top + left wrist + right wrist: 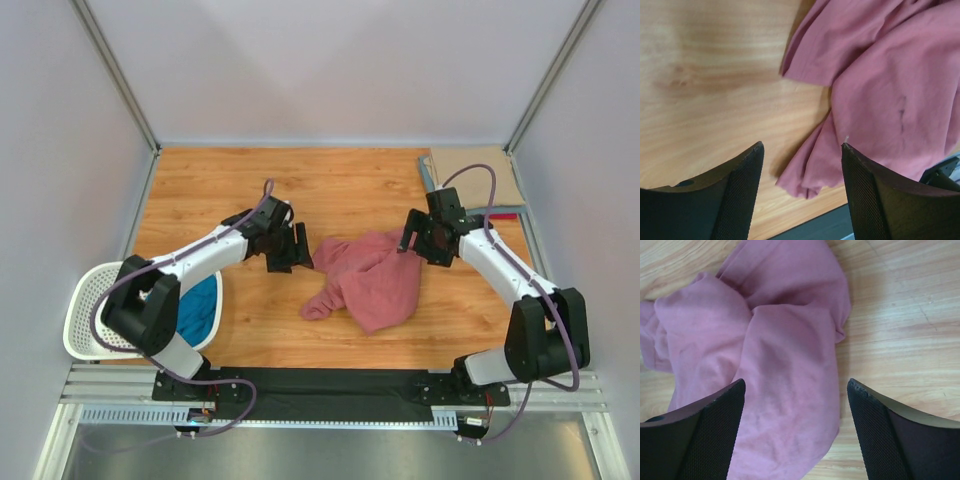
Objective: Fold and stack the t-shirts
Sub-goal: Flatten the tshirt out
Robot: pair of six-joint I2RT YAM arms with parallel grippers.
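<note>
The rose-red t-shirt [372, 282] lies crumpled in a loose heap on the wooden surface [220, 185], about midway between the two arms; one bunched end trails toward the near edge on its left side. The left tool [298, 258] sits just beside the shirt's left edge, at its far corner, its fingers standing apart with nothing clamped between them. In the left wrist view the left tool [802, 145] frames bare wood and a folded hem; the rose-red t-shirt [890, 85] spreads away to the right of the gap, and the right finger overlaps the cloth's edge in the picture. Whether that finger touches the cloth cannot be told from this angle.

The right tool [418, 248] is at the shirt's right edge, near its far corner, also spread wide and gripping nothing. In the right wrist view the right tool [796, 382] hangs directly over the heap; the rose-red t-shirt [775, 355] fills the gap between the fingers and runs under the left one, while the right finger is over bare wood.

Well to the left of the rose-red shirt, beyond the left arm, a white perforated basket [85, 300] holds a teal t-shirt [200, 305]; well to the shirt's far right, in the corner of the surface, a tan t-shirt [478, 175] lies folded flat on a grey-blue cloth [427, 178] whose edge shows.
</note>
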